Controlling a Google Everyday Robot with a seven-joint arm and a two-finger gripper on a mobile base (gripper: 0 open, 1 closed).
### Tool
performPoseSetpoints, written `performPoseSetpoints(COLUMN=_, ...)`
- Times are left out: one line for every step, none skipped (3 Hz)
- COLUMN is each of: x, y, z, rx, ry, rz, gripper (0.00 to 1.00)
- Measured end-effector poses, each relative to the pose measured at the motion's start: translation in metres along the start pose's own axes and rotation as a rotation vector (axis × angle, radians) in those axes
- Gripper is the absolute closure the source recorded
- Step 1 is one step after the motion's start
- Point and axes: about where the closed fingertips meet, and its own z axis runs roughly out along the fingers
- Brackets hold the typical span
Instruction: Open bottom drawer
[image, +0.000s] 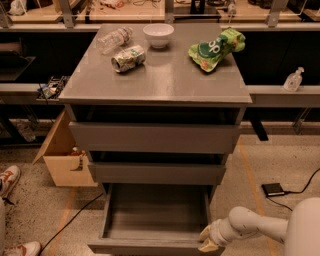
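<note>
The bottom drawer (155, 210) of the grey cabinet is pulled out, showing its shallow, bare grey tray; its front panel (145, 247) lies along the bottom edge of the camera view. My gripper (207, 240) is at the drawer's front right corner, at the end of my white arm (260, 227) that comes in from the lower right. The gripper is against the front panel's right end. The middle drawer front (157, 172) and top drawer front (155, 137) above are shut.
On the cabinet top (160, 82) lie a plastic bottle (114, 39), a crushed can (128, 58), a white bowl (158, 35) and a green chip bag (216, 48). A cardboard box (65, 160) stands left of the cabinet. A black device (274, 189) with a cable lies on the floor at right.
</note>
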Motion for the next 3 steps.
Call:
performPoseSetpoints(x=0.006, y=-0.017, z=-0.031, rx=0.059, ry=0.009, rz=0.011, gripper=0.05)
performPoseSetpoints(x=0.019, y=-0.034, z=-0.065, rx=0.129, ry=0.018, rz=0.036, gripper=0.0)
performPoseSetpoints(x=0.035, y=-0.049, z=-0.098, rx=0.193, ry=0.019, rz=0.063, gripper=0.0)
